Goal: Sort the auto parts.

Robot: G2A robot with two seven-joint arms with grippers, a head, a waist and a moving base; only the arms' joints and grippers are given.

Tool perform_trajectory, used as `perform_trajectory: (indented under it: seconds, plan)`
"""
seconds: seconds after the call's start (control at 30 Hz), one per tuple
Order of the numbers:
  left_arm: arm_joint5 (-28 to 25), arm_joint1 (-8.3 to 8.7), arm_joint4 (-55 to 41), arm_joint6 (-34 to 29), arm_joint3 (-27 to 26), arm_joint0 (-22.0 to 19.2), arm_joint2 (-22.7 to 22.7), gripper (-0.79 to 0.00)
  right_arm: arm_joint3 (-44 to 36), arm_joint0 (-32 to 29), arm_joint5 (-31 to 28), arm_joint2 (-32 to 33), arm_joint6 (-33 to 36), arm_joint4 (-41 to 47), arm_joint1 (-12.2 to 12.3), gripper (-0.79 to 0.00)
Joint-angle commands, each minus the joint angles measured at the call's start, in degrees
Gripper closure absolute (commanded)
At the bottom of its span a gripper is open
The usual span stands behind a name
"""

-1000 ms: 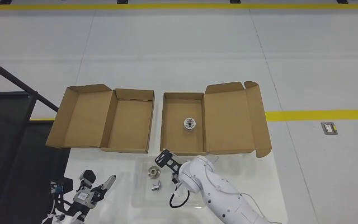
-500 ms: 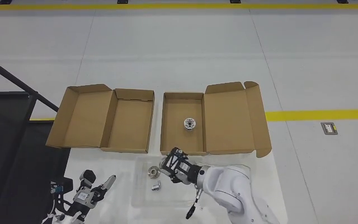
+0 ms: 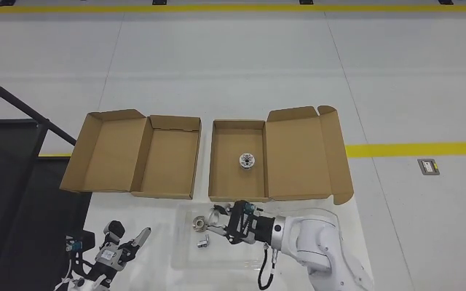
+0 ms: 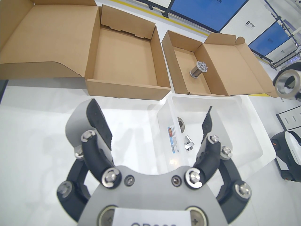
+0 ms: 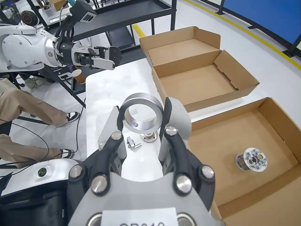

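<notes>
1. Top view. I take the clear plastic tray [image 3: 186, 256] on the white table [image 3: 145, 214] as my reference.
   - Inside the tray lie a silver flanged bushing [image 3: 197, 222] and, just beside it, a small silver block-shaped fitting [image 3: 202, 241].
   - The right gripper [image 3: 220, 217] hangs over the end of the tray nearest the boxes, close to the bushing.
   - The left gripper [image 3: 138, 237] is off the tray's left side, over the table.
   - Beyond the tray stand two open brown boxes. The right-hand cardboard box [image 3: 229, 178] is straight beyond the tray and holds a silver spool-shaped part with a drilled flange [image 3: 247, 160]. The left-hand cardboard box [image 3: 171, 164] is beyond the tray and to its left.

2. Left wrist view. I read the left gripper [image 4: 150, 109] as spread wide, with nothing between its black ribbed fingers [image 4: 98, 121].
   - It sits above the table, just outside the tray's left wall [image 4: 164, 116].
   - The bushing [image 4: 181, 124] and the fitting [image 4: 188, 143] lie inside the tray, near that wall.

3. Right wrist view. The right gripper [image 5: 143, 109] is clamped on a broad silver metal ring [image 5: 143, 124], one finger against each side of its outer wall.
   - The ring is held above the tray, with the bushing [image 5: 148, 137] and the fitting [image 5: 132, 145] below it.
   - The spool-shaped part [image 5: 251, 161] rests on the floor of the right-hand box.
</notes>
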Motion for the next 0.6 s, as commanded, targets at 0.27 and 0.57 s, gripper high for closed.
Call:
perform_trajectory:
  seconds: [0.27,0.57]
  plan:
    - [0.00,0.00,0.00,0.00,0.00,0.00,0.00,-0.785,9.57,6.53,13.33,2.27,-6.86,0.57,-0.40,0.000]
    - [0.00,0.00,0.00,0.00,0.00,0.00,0.00,-0.785,32.58,22.32,19.79,-4.68,0.15,6.66,-2.99,0.000]
